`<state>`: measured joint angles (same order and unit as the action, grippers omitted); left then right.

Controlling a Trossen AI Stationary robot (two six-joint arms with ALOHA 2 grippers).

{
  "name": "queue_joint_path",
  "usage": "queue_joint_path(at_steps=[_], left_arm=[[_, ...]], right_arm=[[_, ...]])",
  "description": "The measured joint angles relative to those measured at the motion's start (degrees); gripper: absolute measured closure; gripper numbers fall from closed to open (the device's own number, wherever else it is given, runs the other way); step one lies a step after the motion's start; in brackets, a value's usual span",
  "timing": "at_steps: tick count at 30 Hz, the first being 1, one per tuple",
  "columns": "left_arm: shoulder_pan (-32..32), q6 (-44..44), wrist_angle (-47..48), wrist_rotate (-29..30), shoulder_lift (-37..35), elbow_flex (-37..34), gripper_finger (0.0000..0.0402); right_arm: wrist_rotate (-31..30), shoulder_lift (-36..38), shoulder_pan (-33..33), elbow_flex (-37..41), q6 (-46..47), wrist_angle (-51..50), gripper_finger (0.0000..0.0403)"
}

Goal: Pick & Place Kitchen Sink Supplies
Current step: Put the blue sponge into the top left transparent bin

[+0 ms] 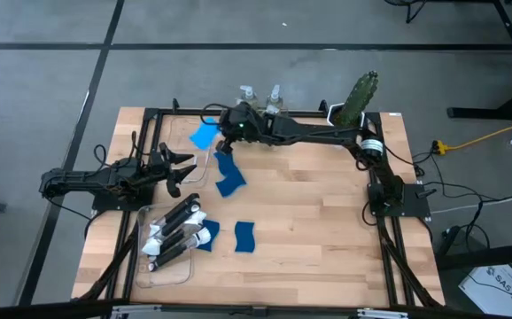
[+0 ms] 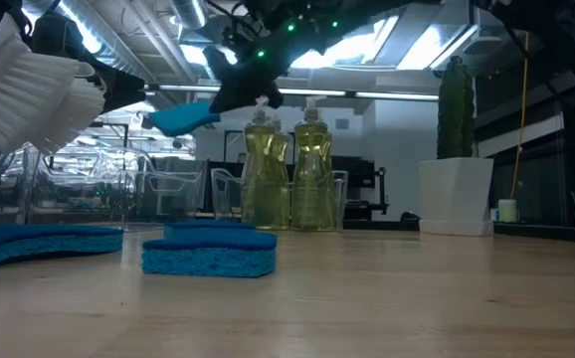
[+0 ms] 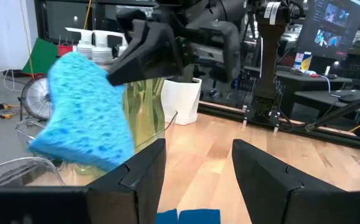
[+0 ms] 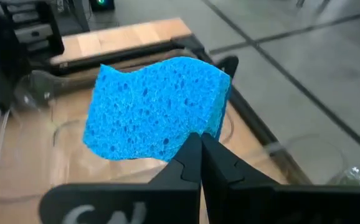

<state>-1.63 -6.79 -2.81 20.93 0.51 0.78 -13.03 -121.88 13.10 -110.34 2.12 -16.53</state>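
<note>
The right pincer (image 1: 218, 130) is pinching a wavy blue sponge (image 1: 205, 135) by its edge, with its two fingers squeezed tight together, and is holding it up in the air over the far left part of the wooden tabletop (image 1: 309, 213). The left pincer (image 1: 185, 168) is waiting near the left side with its fingers spread apart and nothing in them. Several clear pump bottles of yellow-green soap (image 1: 260, 96) are standing side by side at the far edge, next to a green cactus in a white pot (image 1: 355, 102). Four more blue sponges (image 1: 230, 175) are lying flat on the tabletop. Black-handled dish brushes with white heads (image 1: 174, 230) are lying in a clear plastic bin (image 1: 169, 271) near the front left.
</note>
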Motion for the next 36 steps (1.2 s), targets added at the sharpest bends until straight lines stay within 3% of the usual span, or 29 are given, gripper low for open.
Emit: queue_joint_path(at_steps=[8,17,22,29,33,36], left_arm=[[0.0,0.0,0.0,-0.1,0.0,0.0,0.0222],[0.0,0.0,0.0,-0.1,0.0,0.0,0.0221],[0.0,0.0,0.0,-0.1,0.0,0.0,0.0221],[0.0,0.0,0.0,-0.1,0.0,0.0,0.0221],[0.0,0.0,0.0,-0.1,0.0,0.0,0.0221],[0.0,0.0,0.0,-0.2,0.0,0.0,0.0221]], right_arm=[[0.8,-6.9,-1.0,0.5,-1.5,6.7,0.0403],[0.7,-7.6,-2.4,0.3,-7.0,8.4,0.0375],[2.7,-7.5,-3.0,-0.3,-8.8,10.1,0.0321],[5.6,-7.5,-3.2,-0.3,-8.3,9.6,0.0206],[9.1,-6.9,-3.3,-0.3,-9.4,3.2,0.0161],[11.1,-5.6,-4.1,-0.3,-11.5,-3.2,0.0149]])
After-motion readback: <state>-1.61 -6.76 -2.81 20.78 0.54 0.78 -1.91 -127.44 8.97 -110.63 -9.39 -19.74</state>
